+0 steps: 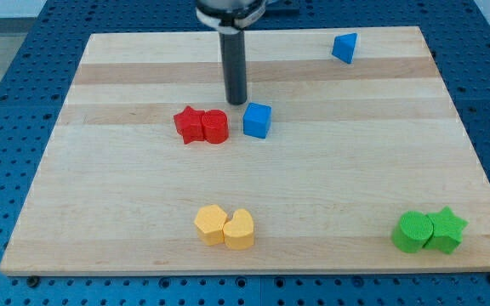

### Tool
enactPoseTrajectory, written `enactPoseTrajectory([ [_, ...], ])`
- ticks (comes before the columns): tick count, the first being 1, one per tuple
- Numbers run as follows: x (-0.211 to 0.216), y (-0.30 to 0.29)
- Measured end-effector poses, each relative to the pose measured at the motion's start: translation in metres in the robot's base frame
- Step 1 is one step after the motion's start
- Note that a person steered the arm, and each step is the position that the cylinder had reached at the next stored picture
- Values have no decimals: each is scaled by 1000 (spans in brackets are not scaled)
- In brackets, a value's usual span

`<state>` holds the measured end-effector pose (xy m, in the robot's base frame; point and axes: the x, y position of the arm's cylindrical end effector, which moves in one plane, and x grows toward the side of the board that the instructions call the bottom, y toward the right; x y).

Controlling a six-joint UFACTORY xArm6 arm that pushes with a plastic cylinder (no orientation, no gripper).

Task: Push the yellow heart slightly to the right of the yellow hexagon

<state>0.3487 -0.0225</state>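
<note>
The yellow heart (240, 230) lies near the view's bottom centre, touching the right side of the yellow hexagon (210, 225). My tip (236, 102) stands far above them toward the view's top, just above and between the red cylinder (215, 127) and the blue cube (258, 120). It touches no block.
A red star (190, 124) touches the red cylinder's left side. A blue triangular block (344, 48) lies at the top right. A green cylinder (412, 232) and a green star (447, 229) sit together at the bottom right. The wooden board (100, 212) rests on a blue perforated table.
</note>
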Motion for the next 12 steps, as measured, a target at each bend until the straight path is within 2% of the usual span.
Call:
enactPoseTrajectory([
  [1, -6, 36],
  [3, 31, 119],
  [5, 36, 90],
  [6, 70, 101],
  [7, 129, 114],
  [10, 264, 104],
  [12, 269, 38],
])
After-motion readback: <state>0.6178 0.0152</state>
